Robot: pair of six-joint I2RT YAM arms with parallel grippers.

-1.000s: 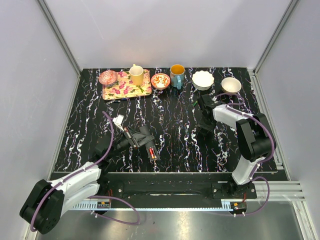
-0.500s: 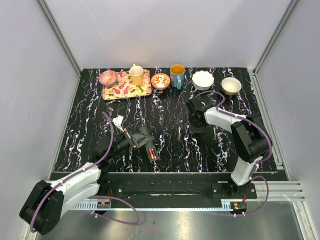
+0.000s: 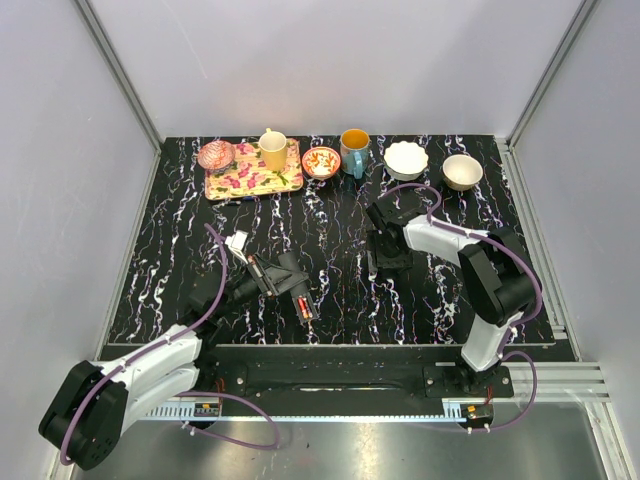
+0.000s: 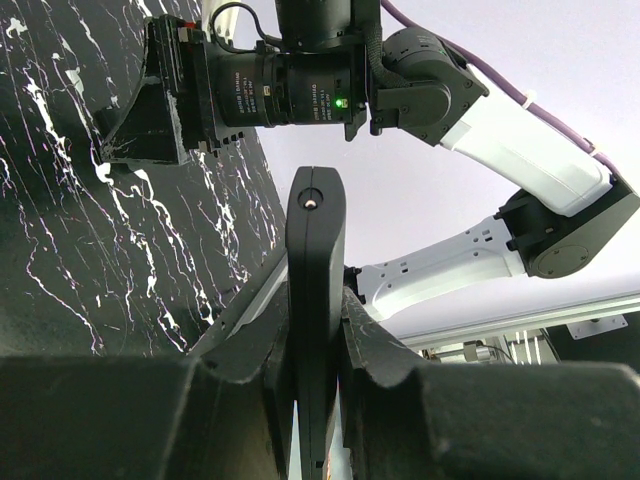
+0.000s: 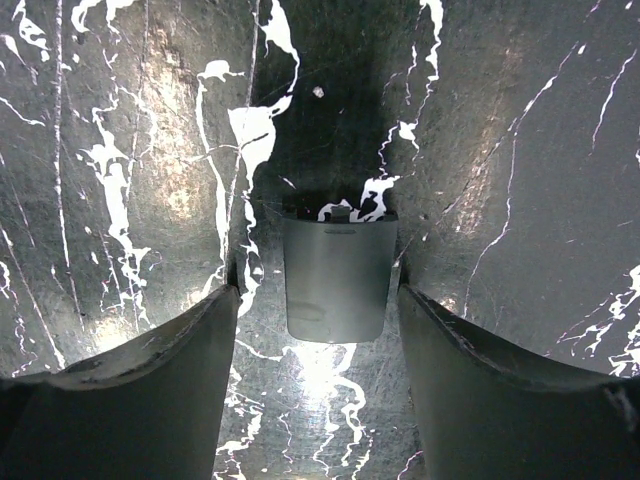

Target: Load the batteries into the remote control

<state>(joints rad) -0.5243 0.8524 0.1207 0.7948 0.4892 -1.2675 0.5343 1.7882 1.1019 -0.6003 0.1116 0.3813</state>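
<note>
Remote control, red mark showing, sits low over the near part of the black marbled table, clenched edge-on between the fingers of the left gripper. Well apart to its right, the right gripper is released, jaws spread, with a small flat dark cover lying on the table between them.

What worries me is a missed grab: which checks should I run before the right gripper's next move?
1. Is the left gripper clamped on the remote control? ok.
2. Is the right gripper open? ok.
3. Is the grey cover between its fingers, touching neither? ok.
4. Is the grey cover lying flat on the table? ok.
5. Are the batteries fully seated in the remote control? cannot tell.
</note>
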